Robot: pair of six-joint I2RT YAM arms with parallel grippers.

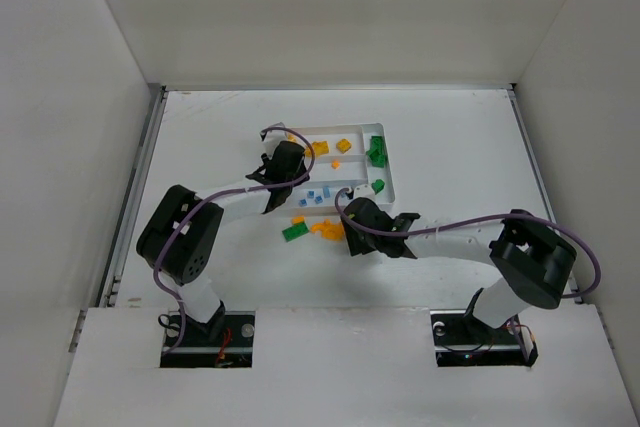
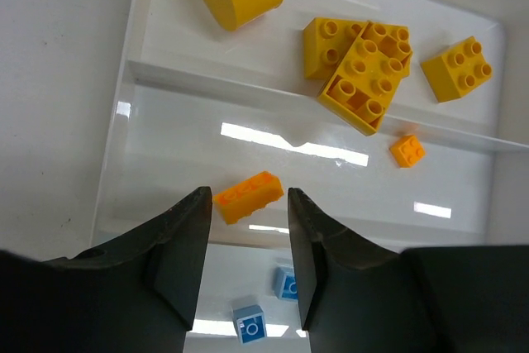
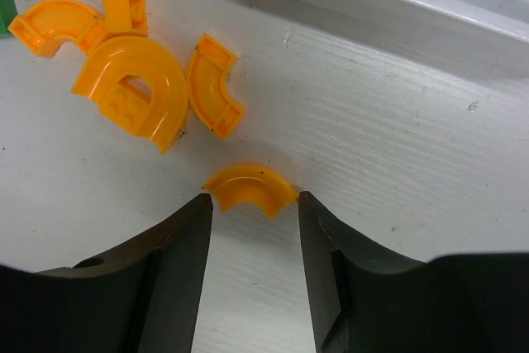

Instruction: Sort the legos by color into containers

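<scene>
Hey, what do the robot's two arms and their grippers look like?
The left arm and right arm have white links between bulky black joint housings, with a looping purple cable along each. The left gripper and right gripper each have two dark, matte tapering fingers.

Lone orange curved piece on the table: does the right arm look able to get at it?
Probably yes: the right gripper straddles the orange curved piece with open jaws, and the other orange arches lie clear.
</scene>
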